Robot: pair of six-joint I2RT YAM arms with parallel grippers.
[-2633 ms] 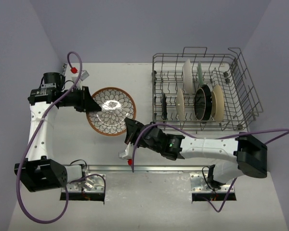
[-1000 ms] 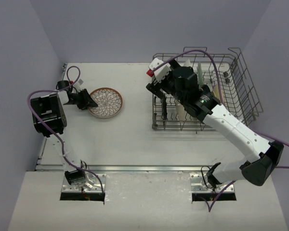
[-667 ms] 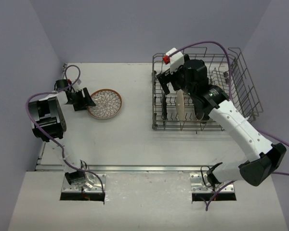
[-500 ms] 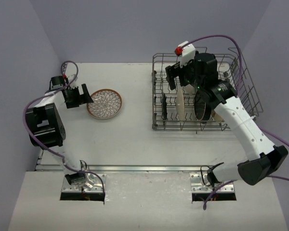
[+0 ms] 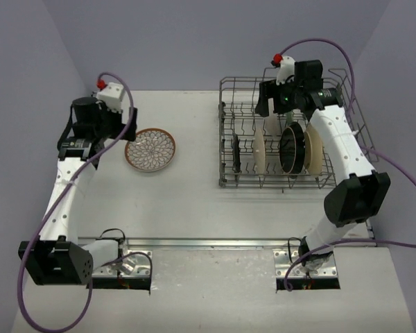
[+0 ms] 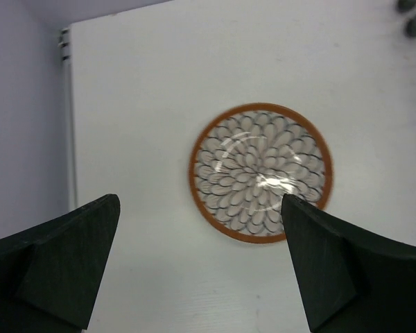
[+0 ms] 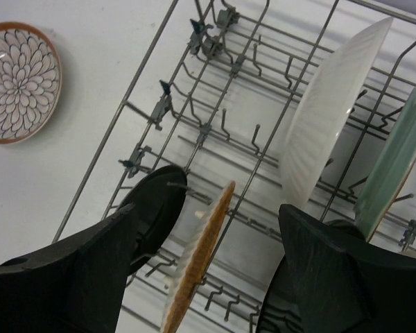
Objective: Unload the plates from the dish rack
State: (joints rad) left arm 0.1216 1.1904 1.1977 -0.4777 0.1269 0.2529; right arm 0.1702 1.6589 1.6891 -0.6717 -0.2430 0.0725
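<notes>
The dish rack (image 5: 347,118) stands at the right with several plates upright in its tines: a white ribbed one (image 7: 329,111), a pale green one (image 7: 395,163), a black one (image 7: 156,205) and an orange-brown-edged one (image 7: 197,267). My right gripper (image 7: 201,281) hovers open over the rack, and the orange-brown-edged plate stands below the gap between its fingers, untouched. A brown-rimmed petal-pattern plate (image 5: 150,149) lies flat on the table. My left gripper (image 6: 201,270) hangs open above that petal plate (image 6: 260,172), holding nothing.
The rack's raised wire walls and loop handles (image 5: 340,76) surround my right gripper (image 5: 270,105). Another black plate (image 5: 291,147) and a cream one (image 5: 313,147) stand in the front row. The table's left edge (image 6: 68,125) runs beside the petal plate.
My left gripper opened, let go of the petal plate and drew up and away from it. My right arm swung across to the back of the rack.
</notes>
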